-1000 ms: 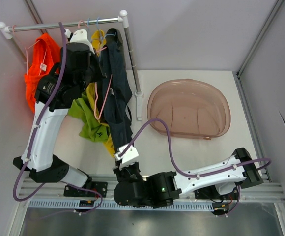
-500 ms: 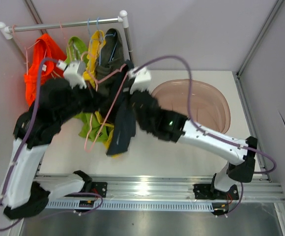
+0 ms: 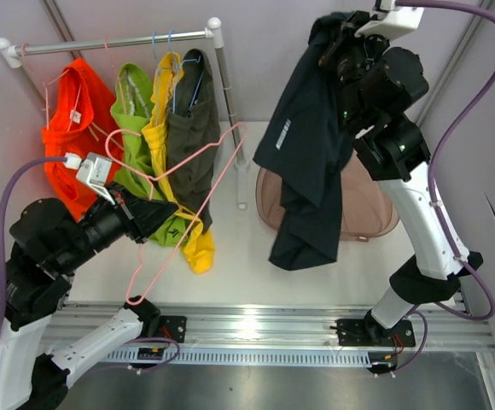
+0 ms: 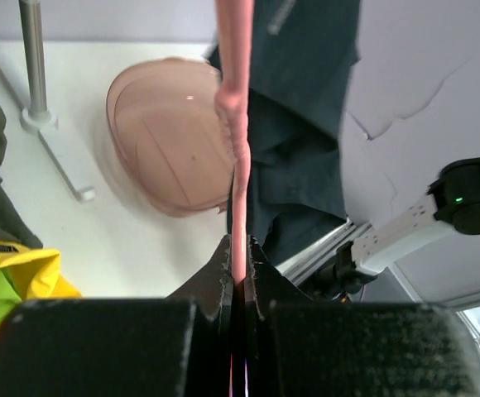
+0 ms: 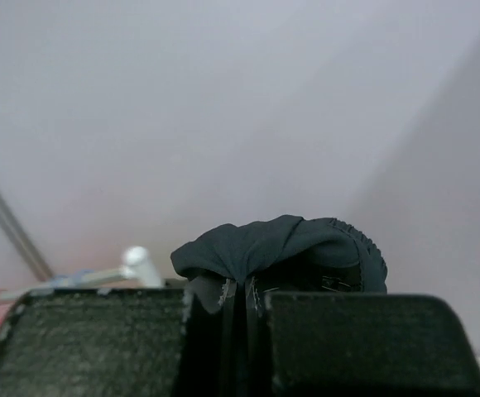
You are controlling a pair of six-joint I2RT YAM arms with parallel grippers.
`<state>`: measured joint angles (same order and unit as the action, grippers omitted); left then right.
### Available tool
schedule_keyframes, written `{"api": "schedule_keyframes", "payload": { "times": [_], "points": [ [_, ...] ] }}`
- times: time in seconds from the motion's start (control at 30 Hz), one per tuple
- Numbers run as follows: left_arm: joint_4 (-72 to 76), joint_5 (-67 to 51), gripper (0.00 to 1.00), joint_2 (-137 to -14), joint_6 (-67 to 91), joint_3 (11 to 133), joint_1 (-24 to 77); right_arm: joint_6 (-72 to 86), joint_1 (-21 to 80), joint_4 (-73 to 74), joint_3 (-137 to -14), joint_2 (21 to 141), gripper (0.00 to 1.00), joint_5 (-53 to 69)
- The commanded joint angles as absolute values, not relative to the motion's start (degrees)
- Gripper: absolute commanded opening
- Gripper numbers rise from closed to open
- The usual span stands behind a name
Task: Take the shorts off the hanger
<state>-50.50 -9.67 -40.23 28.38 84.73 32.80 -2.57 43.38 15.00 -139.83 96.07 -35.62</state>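
**Item: black shorts** (image 3: 307, 162). Now clear of the pink hanger (image 4: 233, 107). They hang full length in the air over the bench's far right side, with the lower hem dangling in front of the brown tub (image 3: 374, 205). A second ago they were draped by the rail with the hanger still through them. Half a second ago both arms met at them in mid-bench.

**Right end effector** (image 5: 240, 291). Closed on a bunched fold at the top of the black shorts and raised high above the tub.

**Left end effector** (image 4: 238, 273). Closed on the wire of the pink hanger, which is now bare and has been drawn back toward the bench's near left corner.

**Rail** (image 3: 119, 40), far left corner of the bench (image 3: 247, 256). It carries four pairs, each on a hanger of its own:
- orange shorts (image 3: 68, 111)
- lime green shorts (image 3: 132, 111)
- yellow shorts (image 3: 164, 128)
- dark olive shorts (image 3: 192, 128)

**Status.** Judged from this layout, one pair is off its hanger and four are not. The held pair seems ready to be lowered into the tub. The empty hanger needs setting down before the next pair is taken.
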Motion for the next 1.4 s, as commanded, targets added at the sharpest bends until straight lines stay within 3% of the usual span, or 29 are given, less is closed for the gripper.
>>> {"api": "schedule_keyframes", "payload": {
  "times": [0.0, 0.33, 0.7, 1.07, 1.1, 1.13, 1.17, 1.2, 1.37],
  "points": [
    [-48.17, -10.90, 0.00, -39.90, 27.69, 82.89, 33.14, 0.52, 37.11, 14.77, -129.75, 93.79, 0.00, -29.63],
    [-46.85, -9.76, 0.00, -39.11, 27.25, 79.89, 33.22, 6.15, 28.75, 8.71, -109.62, 87.63, 0.00, -24.09],
    [-47.81, -7.39, 0.00, -39.02, 25.84, 78.22, 33.22, 10.54, 21.45, 8.26, -109.97, 83.86, 0.00, -20.92],
    [-51.15, 6.14, 0.00, -48.68, 21.72, 90.24, 33.22, 25.91, 21.62, 0.96, -59.88, 63.20, 0.00, -18.47],
    [-51.59, 7.37, 0.00, -50.87, 21.27, 91.13, 33.14, 26.71, 21.71, 2.36, -55.94, 63.02, 0.19, -17.94],
    [-52.55, 9.82, 0.00, -52.02, 20.23, 92.97, 33.22, 27.15, 21.80, 2.98, -54.33, 62.93, 0.50, -17.23],
    [-52.73, 10.89, 0.00, -54.03, 19.52, 94.29, 33.14, 27.94, 21.88, 4.99, -52.32, 63.10, 0.93, -16.79],
    [-52.65, 11.77, 0.00, -55.01, 18.73, 94.74, 33.22, 28.04, 22.15, 5.97, -51.60, 63.28, 0.99, -16.70],
    [-50.98, 17.74, 0.00, -63.00, 13.02, 100.00, 33.14, 29.44, 24.42, 9.49, -47.91, 60.92, 1.00, -15.65]
  ]
}}
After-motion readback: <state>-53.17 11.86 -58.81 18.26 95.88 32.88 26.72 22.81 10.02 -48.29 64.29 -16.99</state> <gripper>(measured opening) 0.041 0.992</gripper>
